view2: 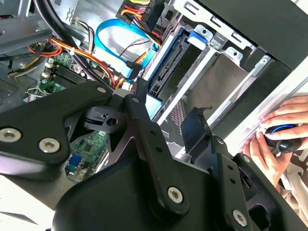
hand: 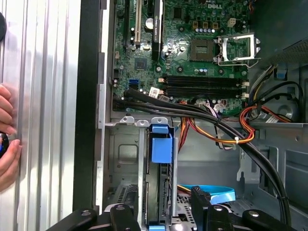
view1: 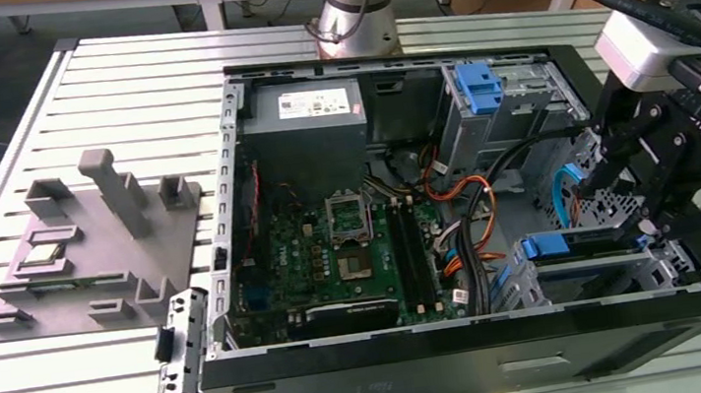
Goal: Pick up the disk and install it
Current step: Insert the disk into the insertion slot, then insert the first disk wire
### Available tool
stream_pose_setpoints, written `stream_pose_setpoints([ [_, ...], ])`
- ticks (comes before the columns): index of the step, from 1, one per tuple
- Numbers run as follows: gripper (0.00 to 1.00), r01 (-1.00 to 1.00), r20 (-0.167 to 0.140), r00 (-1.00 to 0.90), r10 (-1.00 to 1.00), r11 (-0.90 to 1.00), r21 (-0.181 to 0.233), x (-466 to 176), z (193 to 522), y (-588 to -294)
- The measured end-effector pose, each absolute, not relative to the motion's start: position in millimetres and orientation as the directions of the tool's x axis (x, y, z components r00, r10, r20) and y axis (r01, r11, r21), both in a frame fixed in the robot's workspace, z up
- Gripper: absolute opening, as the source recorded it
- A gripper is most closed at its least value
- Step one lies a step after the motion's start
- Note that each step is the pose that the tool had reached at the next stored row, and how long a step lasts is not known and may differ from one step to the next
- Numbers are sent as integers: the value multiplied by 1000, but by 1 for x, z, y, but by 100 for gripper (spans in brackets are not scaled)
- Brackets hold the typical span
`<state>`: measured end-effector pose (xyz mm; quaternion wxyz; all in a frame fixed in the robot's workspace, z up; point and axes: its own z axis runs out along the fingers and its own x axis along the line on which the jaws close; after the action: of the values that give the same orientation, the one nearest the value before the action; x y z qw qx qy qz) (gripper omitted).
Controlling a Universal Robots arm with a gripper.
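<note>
The disk lies in the drive cage at the case's near corner on the exterior view's right, with its blue rail tab facing the motherboard. In the first wrist view the disk stands edge-on in its slot under a blue tab. In the second wrist view its connector edge runs beside the metal cage. My gripper hangs just over this cage. It is open, with one black finger on each side of the disk, and nothing is clamped between the fingers.
A person's hand holding a small dark object rests on the slotted table beside the case. Cable bundles cross near the cage. Inside the case are a motherboard, a grey power supply and an upright blue latch. A grey fixture sits on the table.
</note>
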<state>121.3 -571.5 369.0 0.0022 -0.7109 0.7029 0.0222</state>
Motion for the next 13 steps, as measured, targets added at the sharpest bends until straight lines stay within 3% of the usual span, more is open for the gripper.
stream_pose_setpoints([
  [13,56,-1000,-34,11,-999,-12,28,121,366,-568],
])
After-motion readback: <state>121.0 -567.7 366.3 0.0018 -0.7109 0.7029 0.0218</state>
